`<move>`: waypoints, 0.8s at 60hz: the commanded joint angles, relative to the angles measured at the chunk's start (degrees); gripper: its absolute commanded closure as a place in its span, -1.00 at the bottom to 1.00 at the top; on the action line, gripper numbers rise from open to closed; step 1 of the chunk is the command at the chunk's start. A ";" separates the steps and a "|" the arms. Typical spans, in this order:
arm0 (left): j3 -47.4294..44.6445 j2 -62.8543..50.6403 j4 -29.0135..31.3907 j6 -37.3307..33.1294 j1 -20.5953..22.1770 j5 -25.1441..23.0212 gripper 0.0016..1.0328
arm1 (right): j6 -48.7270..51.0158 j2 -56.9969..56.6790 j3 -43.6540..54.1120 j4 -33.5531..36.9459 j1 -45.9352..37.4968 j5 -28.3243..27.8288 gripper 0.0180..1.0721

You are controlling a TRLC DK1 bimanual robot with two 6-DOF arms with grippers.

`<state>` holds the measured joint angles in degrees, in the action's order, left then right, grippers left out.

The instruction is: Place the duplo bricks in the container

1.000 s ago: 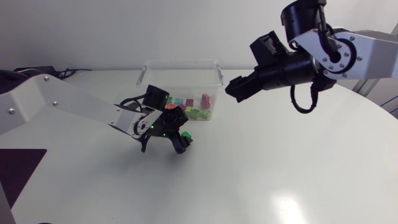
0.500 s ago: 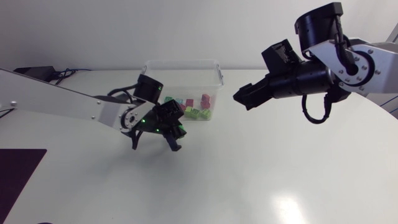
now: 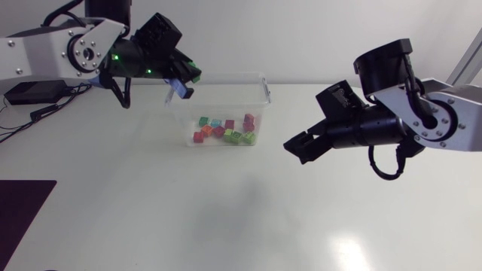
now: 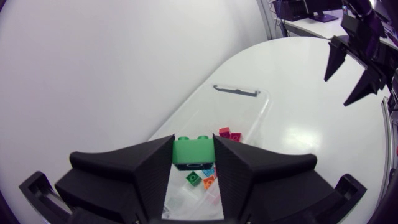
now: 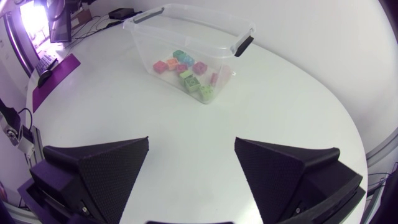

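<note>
A green duplo brick (image 4: 191,148) is pinched between the two black fingers of my left gripper (image 4: 193,140), which is shut on it. In the head view the left gripper (image 3: 183,78) hangs in the air over the back left corner of the clear plastic container (image 3: 263,96). Several coloured bricks (image 3: 224,130) lie on the container's floor, also seen as bricks (image 5: 185,70) in the container (image 5: 142,32) ahead of my right gripper (image 5: 191,163). The right gripper (image 3: 303,146) stands open and empty, to the right of the container and above the table.
The white table (image 3: 226,218) spreads out in front of the container. A dark mat (image 3: 22,197) lies at the table's front left edge. The container has dark handles (image 5: 243,44) on its short sides.
My left gripper shut on the green brick on the table, then rose and swung back to the left over the container. The right arm has come lower and nearer the front.
</note>
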<state>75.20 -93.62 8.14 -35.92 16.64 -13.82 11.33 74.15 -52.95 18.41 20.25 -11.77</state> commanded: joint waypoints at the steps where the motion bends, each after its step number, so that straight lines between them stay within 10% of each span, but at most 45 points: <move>1: 3.90 -4.37 -0.41 1.73 -1.44 -0.68 0.42 | -1.14 -1.29 2.50 -0.66 0.67 0.78 -0.90; 27: 19.11 -20.99 1.53 8.32 -3.99 -0.68 0.36 | -1.14 -4.28 6.10 -0.57 1.63 2.98 -0.90; 39: 20.95 -22.13 2.93 9.55 -4.60 -0.50 -0.86 | -1.14 -4.98 6.10 -0.40 1.72 3.51 -0.90; 48: 20.07 -20.02 3.11 9.99 -5.57 0.03 -0.91 | -1.58 -6.21 6.19 -0.92 1.63 5.97 -0.90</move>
<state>94.19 -114.76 10.79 -27.73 12.08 -14.11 11.11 69.19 -48.36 17.80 21.43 -7.01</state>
